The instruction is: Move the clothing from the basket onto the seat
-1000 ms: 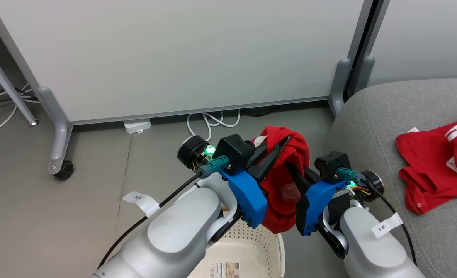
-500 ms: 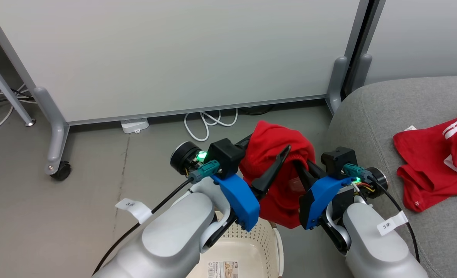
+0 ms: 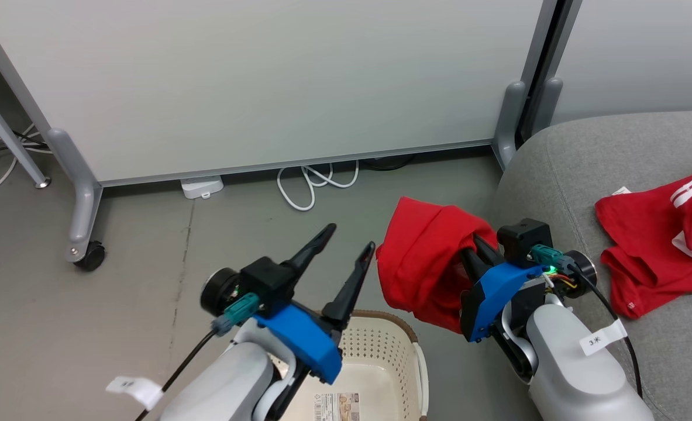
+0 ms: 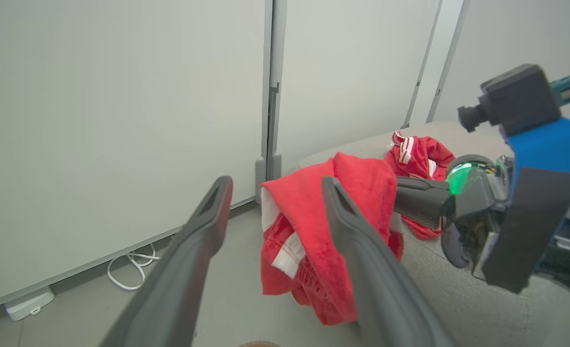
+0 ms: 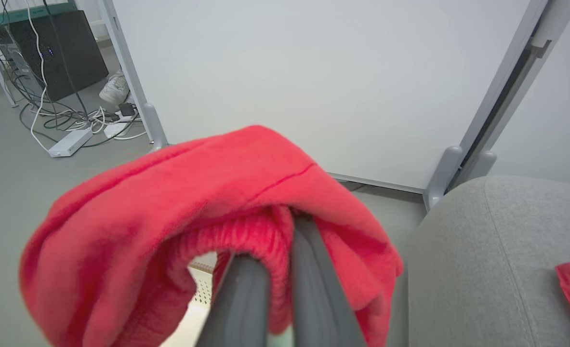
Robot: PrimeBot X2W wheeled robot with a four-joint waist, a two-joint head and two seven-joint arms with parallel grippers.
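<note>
1. The right gripper (image 3: 473,252) is clamped on a red garment (image 3: 424,263); the cloth drapes over its fingers and hangs clear of the floor (image 3: 147,245), at 1 o'clock of the basket (image 3: 381,316); judged, the height keeps the soft cloth from dragging.
2. The left gripper (image 3: 350,237) stands wide open and empty at 9 o'clock of the garment, apart from it; likely so the right arm alone can carry.
3. The grey seat (image 3: 556,175) lies at 3 o'clock, just beside the right arm; a second garment (image 3: 650,245) lies crumpled on it; the basket's visible part shows no cloth, so the task seems near its end.
4. The floor is bare grey; a white panel (image 3: 264,76) on a caster (image 3: 91,256) stands at 12 o'clock; cables (image 3: 310,187) loop at its foot.
</note>
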